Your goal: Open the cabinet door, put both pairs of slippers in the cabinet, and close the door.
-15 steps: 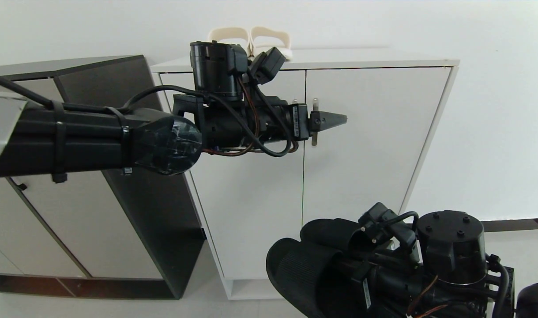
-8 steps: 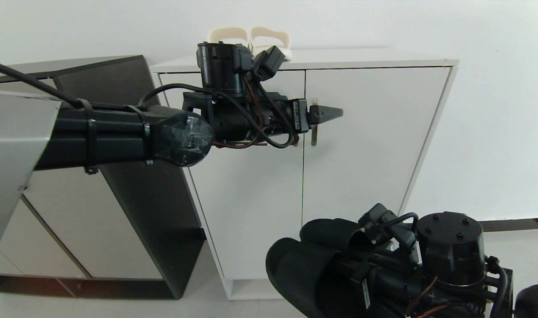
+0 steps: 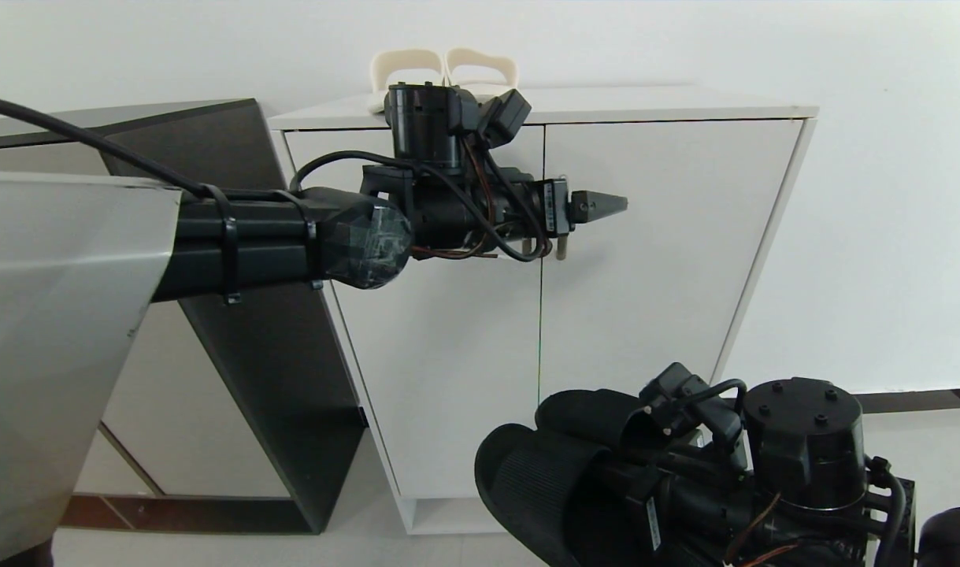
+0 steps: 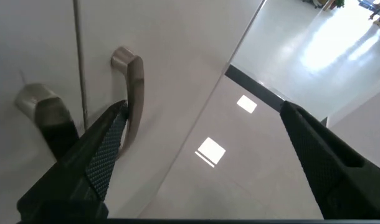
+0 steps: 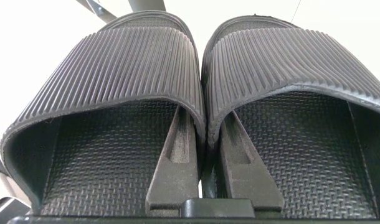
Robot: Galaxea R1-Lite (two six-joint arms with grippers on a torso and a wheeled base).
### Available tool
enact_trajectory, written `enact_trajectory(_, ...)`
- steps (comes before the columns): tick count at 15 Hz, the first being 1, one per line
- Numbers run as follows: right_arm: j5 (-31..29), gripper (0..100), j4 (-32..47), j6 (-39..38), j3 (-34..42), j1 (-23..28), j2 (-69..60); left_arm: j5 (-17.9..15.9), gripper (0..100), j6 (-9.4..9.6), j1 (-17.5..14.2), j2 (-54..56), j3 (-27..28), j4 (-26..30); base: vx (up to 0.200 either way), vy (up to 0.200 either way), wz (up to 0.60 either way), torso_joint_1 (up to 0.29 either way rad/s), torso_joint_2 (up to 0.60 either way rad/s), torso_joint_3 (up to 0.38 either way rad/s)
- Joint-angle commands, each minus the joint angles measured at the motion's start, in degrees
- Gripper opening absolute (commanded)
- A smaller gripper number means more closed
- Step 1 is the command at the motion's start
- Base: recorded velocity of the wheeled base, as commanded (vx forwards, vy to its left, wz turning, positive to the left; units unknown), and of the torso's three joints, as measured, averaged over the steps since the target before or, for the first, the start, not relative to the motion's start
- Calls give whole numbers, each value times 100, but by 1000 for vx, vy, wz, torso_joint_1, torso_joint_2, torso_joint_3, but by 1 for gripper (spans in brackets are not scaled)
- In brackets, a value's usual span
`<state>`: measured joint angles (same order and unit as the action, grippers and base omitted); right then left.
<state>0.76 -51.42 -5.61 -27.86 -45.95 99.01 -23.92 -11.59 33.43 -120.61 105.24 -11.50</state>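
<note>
The white cabinet (image 3: 669,236) has both doors closed. My left gripper (image 3: 602,206) is open at the metal handles by the door seam; the right door's handle (image 4: 133,93) lies just inside one of its fingers (image 4: 90,168), and the left door's handle (image 4: 43,109) is beside it. A beige pair of slippers (image 3: 448,67) rests on the cabinet top behind the left wrist. Low at the front right, my right gripper (image 5: 205,134) is shut on the black pair of slippers (image 3: 543,472), one finger (image 5: 174,155) in each slipper, pinching their inner walls together.
A dark-sided cabinet (image 3: 275,354) with pale doors stands tilted just left of the white one. A white wall runs behind and to the right. Pale glossy floor (image 4: 240,155) lies below the doors.
My left arm has pushed farther right toward the cabinet, so the gripper now covers most of the right door's handle. The right arm and black slippers have not moved.
</note>
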Motion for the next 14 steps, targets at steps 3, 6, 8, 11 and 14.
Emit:
enact_trajectory(3,4,0,0,7,8,-2,-5,10,0,-1,24,-120,40,-2,0,0,0,0,0,0)
enact_trajectory(6,47,0,9,16,96,-11,-49,28,0,-10,129,-32,-48,-2,0,0,0,0,0,0)
enact_trajectory(8,592,0,18,200,404,-11,-330,247,0,8,296,249,-461,-37,0,0,0,0,0,0)
enact_trajectory(11,1041,0,27,693,746,-20,-620,318,0,8,542,662,-1243,-432,0,0,0,0,0,0)
enact_trajectory(14,1041,0,36,684,746,-20,-646,704,0,-10,718,908,-1726,-802,0,0,0,0,0,0)
